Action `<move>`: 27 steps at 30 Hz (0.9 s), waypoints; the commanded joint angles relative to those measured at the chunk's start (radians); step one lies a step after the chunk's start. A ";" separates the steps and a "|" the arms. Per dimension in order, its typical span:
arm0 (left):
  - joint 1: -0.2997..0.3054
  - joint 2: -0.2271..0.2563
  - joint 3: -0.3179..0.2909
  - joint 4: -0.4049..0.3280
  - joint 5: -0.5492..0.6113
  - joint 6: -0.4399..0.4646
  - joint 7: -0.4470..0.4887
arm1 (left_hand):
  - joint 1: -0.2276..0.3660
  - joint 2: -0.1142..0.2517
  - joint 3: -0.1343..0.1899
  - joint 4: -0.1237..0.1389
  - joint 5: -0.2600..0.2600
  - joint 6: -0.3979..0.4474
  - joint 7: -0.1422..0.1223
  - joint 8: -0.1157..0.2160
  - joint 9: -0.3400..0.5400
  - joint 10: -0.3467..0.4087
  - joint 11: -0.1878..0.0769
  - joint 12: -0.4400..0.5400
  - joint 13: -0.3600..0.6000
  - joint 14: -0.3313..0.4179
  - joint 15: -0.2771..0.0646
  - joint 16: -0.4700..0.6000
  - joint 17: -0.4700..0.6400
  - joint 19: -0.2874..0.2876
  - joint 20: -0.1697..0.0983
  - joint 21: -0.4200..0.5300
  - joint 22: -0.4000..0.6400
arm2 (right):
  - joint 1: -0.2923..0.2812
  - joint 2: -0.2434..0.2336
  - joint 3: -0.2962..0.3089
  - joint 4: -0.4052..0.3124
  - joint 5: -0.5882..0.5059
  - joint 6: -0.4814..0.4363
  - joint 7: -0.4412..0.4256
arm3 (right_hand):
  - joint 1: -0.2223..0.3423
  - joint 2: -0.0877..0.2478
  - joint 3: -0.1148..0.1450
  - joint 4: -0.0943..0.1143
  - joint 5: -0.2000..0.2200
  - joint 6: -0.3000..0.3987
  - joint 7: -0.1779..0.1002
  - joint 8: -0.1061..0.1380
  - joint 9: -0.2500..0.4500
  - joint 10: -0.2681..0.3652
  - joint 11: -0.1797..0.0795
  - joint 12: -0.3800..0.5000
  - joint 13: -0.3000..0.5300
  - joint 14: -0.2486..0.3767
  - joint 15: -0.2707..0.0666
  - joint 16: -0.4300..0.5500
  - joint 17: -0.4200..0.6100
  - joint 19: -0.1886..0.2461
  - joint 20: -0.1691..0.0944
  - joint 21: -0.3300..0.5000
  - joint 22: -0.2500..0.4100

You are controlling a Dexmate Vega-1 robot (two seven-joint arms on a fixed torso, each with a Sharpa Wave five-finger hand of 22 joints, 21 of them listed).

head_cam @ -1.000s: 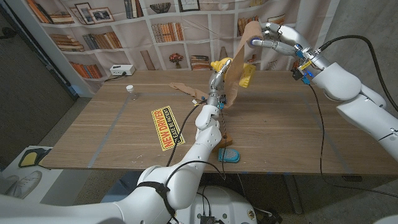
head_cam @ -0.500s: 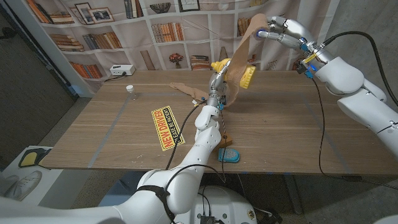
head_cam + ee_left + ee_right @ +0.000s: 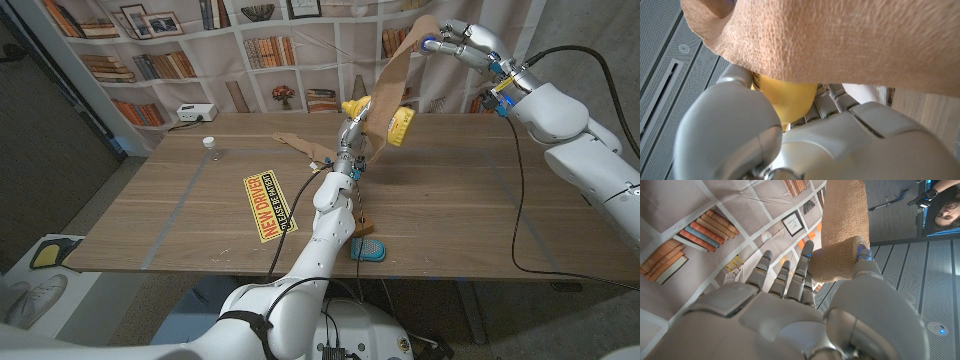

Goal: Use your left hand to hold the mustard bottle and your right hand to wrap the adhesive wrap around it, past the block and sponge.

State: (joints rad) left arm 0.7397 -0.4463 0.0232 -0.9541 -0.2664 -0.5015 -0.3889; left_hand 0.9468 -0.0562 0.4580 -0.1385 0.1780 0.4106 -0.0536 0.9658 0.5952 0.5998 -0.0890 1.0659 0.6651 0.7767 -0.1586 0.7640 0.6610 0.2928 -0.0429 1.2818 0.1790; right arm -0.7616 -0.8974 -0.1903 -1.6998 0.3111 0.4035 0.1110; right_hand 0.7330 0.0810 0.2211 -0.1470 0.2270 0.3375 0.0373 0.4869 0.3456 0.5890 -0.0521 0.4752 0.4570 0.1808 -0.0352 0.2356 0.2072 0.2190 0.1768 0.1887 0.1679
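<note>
Fingers [image 3: 790, 277] of the right hand [image 3: 462, 42] are closed on the roll of tan wrap [image 3: 837, 260], held high above the table's [image 3: 450, 215] far side. A taut strip [image 3: 395, 75] runs from it down to the mustard bottle [image 3: 392, 122], which is gripped by the left hand [image 3: 350, 140] and lifted clear of the wood. In the left wrist view the bottle's yellow body [image 3: 787, 100] is seen between the fingers, under the wrap. How many turns are already laid cannot be told, perhaps 1. For a clean turn, tension should be kept even and the roll carried around while the bottle is held steady.
</note>
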 commanded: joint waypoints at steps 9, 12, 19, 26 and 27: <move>0.120 0.034 0.041 -0.205 -0.038 0.101 0.038 | 0.236 0.244 0.007 0.001 0.006 -0.002 0.003 0.008 -0.003 0.005 -0.002 0.008 0.004 0.002 0.005 -0.003 0.002 -0.005 -0.003 0.000 0.002 | 0.014 -0.007 0.007 0.053 0.007 -0.025 -0.044 | -0.006 0.004 0.007 0.006 0.009 0.106 -0.096 0.007 0.004 0.008 0.003 -0.001 0.002 0.006 -0.047 0.001 0.001 0.010 -0.004 0.001 0.002; 0.127 0.039 0.048 -0.218 -0.046 0.108 0.035 | 0.236 0.245 0.007 0.002 0.006 -0.004 0.002 0.009 -0.002 0.007 -0.002 0.007 0.002 0.002 0.004 -0.002 0.003 -0.005 -0.002 0.000 0.002 | 0.023 -0.005 0.002 0.065 0.004 -0.031 -0.047 | -0.007 0.004 0.006 0.006 0.009 0.106 -0.096 0.006 0.004 0.009 0.001 -0.001 0.003 0.007 -0.048 0.002 0.001 0.010 -0.004 0.001 0.002; 0.130 0.046 0.054 -0.221 -0.049 0.088 0.042 | 0.235 0.245 0.007 0.002 0.006 -0.007 0.000 0.013 0.000 0.005 -0.002 0.008 0.003 0.001 0.002 -0.003 0.003 -0.004 -0.003 0.000 0.002 | 0.049 0.005 -0.019 0.091 0.002 -0.047 -0.048 | -0.008 0.003 0.006 0.006 0.010 0.106 -0.095 0.006 0.004 0.006 0.000 -0.002 0.004 0.005 -0.047 0.001 0.001 0.010 -0.005 0.001 0.002; 0.135 0.052 0.057 -0.236 -0.063 0.100 0.041 | 0.235 0.245 0.007 0.002 0.006 -0.009 0.000 0.015 -0.002 0.003 -0.003 0.009 0.004 0.000 0.003 -0.003 0.003 -0.006 -0.001 -0.001 0.002 | 0.067 0.013 -0.038 0.115 -0.005 -0.065 -0.053 | -0.009 0.003 0.006 0.006 0.010 0.105 -0.097 0.004 0.003 0.008 0.001 -0.003 0.004 0.006 -0.048 0.000 0.002 0.009 -0.004 0.000 0.002; 0.136 0.052 0.058 -0.238 -0.065 0.101 0.040 | 0.235 0.245 0.008 0.003 0.006 -0.010 0.000 0.015 -0.002 0.002 -0.003 0.010 0.006 0.001 0.004 -0.004 0.001 -0.005 -0.002 0.000 0.002 | 0.069 0.014 -0.040 0.116 -0.004 -0.070 -0.054 | -0.010 0.003 0.006 0.006 0.010 0.105 -0.096 0.004 0.003 0.006 0.004 -0.004 0.004 0.006 -0.048 0.000 0.002 0.009 -0.005 0.000 0.002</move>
State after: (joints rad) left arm 0.8619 -0.4047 0.0721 -1.1639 -0.3136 -0.4112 -0.3498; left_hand 0.9469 -0.0562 0.4576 -0.1381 0.1769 0.4067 -0.0498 0.9748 0.5911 0.5997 -0.0889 1.0655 0.6650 0.7767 -0.1586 0.7639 0.6610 0.2928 -0.0429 1.2819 0.1790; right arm -0.7180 -0.8938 -0.2063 -1.6154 0.3147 0.3591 0.0653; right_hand 0.7228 0.0804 0.2211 -0.1470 0.2333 0.3373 0.0372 0.4894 0.3460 0.5923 -0.0488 0.4753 0.4569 0.1808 -0.0352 0.2356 0.2070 0.2244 0.1713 0.1887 0.1680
